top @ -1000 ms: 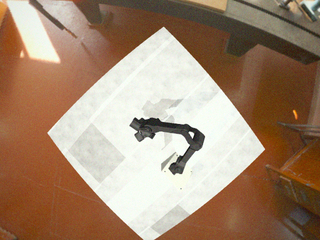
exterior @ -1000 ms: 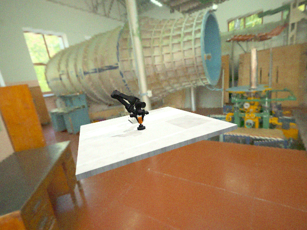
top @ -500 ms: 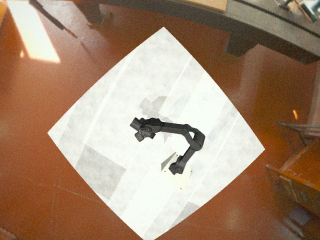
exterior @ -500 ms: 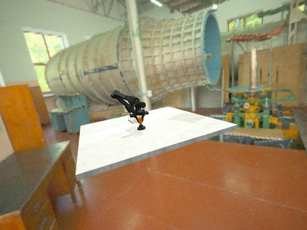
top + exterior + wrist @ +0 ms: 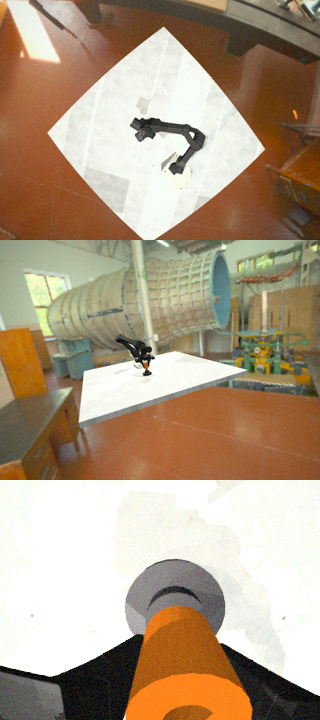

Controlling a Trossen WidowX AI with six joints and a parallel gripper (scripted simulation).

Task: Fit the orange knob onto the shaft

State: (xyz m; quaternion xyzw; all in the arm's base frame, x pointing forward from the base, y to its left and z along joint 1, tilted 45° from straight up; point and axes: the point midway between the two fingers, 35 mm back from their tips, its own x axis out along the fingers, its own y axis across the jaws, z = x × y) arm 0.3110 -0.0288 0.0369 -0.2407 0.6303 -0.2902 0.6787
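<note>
The orange knob (image 5: 146,365) (image 5: 182,655) is upright between the fingers of my gripper (image 5: 146,364), which is shut on it. The dark round pedestal (image 5: 147,373) (image 5: 140,592) stands on the table directly below. In the exterior view the knob's lower end is above the pedestal's wide base, with a short dark part between them. In the wrist view the knob's lower end overlaps the raised middle of the pedestal and hides the shaft top. The shaft's flat side does not show, nor whether its tip is inside the knob's hole. In the top view the arm hides the knob and pedestal.
The arm (image 5: 170,127) (image 5: 130,344) reaches across from its base on a cream plate (image 5: 180,182). The white square table (image 5: 116,103) (image 5: 201,369) carries shifting light and grey patches of shadow.
</note>
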